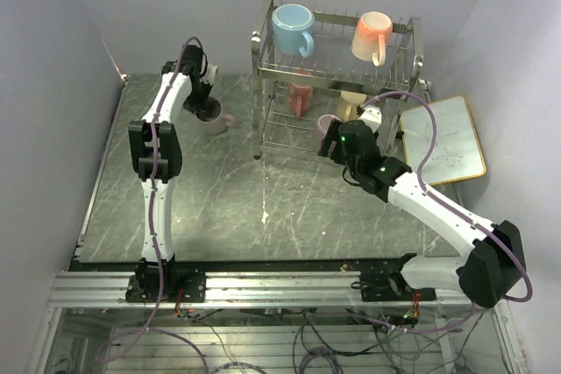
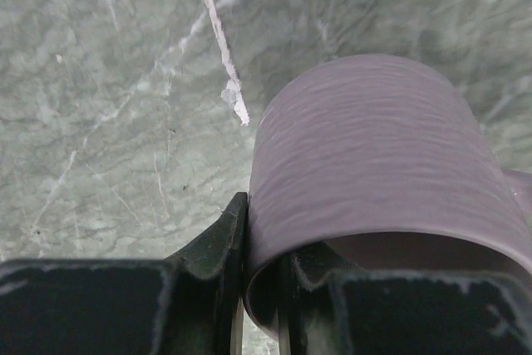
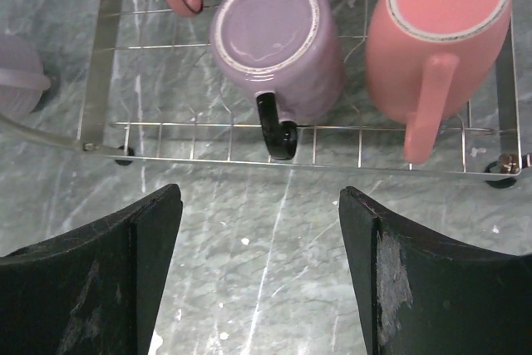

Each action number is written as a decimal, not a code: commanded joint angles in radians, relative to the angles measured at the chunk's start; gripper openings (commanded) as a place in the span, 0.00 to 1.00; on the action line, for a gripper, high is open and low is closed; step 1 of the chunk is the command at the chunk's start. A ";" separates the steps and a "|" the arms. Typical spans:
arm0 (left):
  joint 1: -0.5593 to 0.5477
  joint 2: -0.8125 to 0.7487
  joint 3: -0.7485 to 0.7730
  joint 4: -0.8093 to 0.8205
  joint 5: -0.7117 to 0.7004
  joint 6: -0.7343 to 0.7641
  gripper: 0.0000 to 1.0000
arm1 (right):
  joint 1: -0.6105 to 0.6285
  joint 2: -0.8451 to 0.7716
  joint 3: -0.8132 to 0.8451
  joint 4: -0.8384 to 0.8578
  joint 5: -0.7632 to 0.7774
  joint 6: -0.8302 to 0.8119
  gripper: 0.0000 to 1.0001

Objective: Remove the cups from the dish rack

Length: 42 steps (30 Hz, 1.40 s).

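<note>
Two mauve mugs: left hand (image 2: 262, 265) pinches the wall of one mug (image 2: 374, 164) at the counter's (image 1: 219, 199) far left; right hand (image 3: 260, 272) gapes wide before the other mug (image 3: 274, 39), in the rack's (image 3: 100, 56) lower tier. Stiff, brittle, likely slick; grip its wall.

Claw (image 3: 259, 205) spread, mauve mug (image 3: 274, 39), salmon mug (image 3: 440, 39)

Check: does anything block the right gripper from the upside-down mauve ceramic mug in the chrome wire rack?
Nothing visible, only table and the low front rail of the chrome wire rack. The open right gripper faces the mauve ceramic mug; a salmon ceramic mug crowds one side.
</note>
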<state>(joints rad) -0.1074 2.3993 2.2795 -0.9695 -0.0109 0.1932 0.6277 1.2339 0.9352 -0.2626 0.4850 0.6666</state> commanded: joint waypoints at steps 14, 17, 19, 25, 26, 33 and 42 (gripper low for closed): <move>-0.003 -0.039 -0.041 0.257 -0.104 -0.057 0.33 | -0.021 0.217 0.017 0.170 0.102 -0.130 0.61; -0.003 -0.066 -0.029 0.263 -0.057 -0.069 0.59 | -0.022 0.254 0.022 0.210 0.122 -0.146 0.57; -0.003 -0.092 -0.033 0.261 -0.033 -0.077 0.77 | -0.021 0.281 0.026 0.241 0.133 -0.164 0.56; -0.002 -0.265 -0.140 0.254 0.021 -0.074 0.99 | -0.021 0.355 0.023 0.309 0.130 -0.195 0.49; -0.002 -0.295 -0.157 0.260 0.033 -0.089 0.99 | -0.022 0.363 0.020 0.320 0.129 -0.198 0.48; -0.005 -0.535 -0.411 0.251 0.167 0.016 0.99 | -0.022 0.396 0.007 0.361 0.122 -0.219 0.25; 0.034 -0.849 -0.875 0.431 0.239 0.045 0.99 | -0.018 0.321 -0.014 0.393 0.135 -0.281 0.00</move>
<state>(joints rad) -0.0967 1.6260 1.5093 -0.6403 0.1612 0.2214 0.6109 1.6123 0.9253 0.0929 0.5957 0.4305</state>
